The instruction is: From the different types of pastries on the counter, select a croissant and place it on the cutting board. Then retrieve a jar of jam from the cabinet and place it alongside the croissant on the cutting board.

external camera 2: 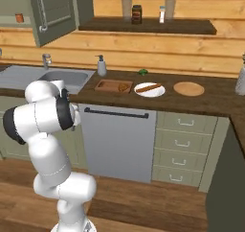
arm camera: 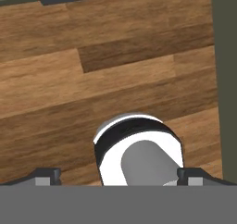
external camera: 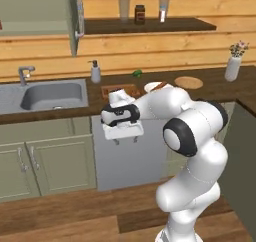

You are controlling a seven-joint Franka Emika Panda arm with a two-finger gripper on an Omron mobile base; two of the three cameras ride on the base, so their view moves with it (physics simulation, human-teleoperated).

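Note:
The croissant (external camera 2: 125, 87), a small golden-brown lump, lies on the right end of the reddish cutting board (external camera 2: 109, 86) on the dark counter (external camera 2: 210, 101). A long stick pastry (external camera 2: 148, 87) rests on a white plate (external camera 2: 156, 92) beside the board. The wall cabinet door (external camera 2: 53, 8) stands open, and the small orange-brown jar of jam (external camera 2: 19, 18) sits inside. My gripper (external camera: 125, 141) hangs in front of the counter, below its edge, pointing down at the floor. Its jaws stand wide open with nothing between them (arm camera: 119, 176). My hand hides part of the board (external camera: 106, 91).
A steel sink (external camera: 50, 97) with a tap is at the left, a soap dispenser (external camera 2: 101, 65) beside it. A round wooden disc (external camera 2: 188, 88) and a white vase (external camera: 232, 67) stand to the right. A taller dark jar (external camera 2: 137, 14) is on the upper shelf.

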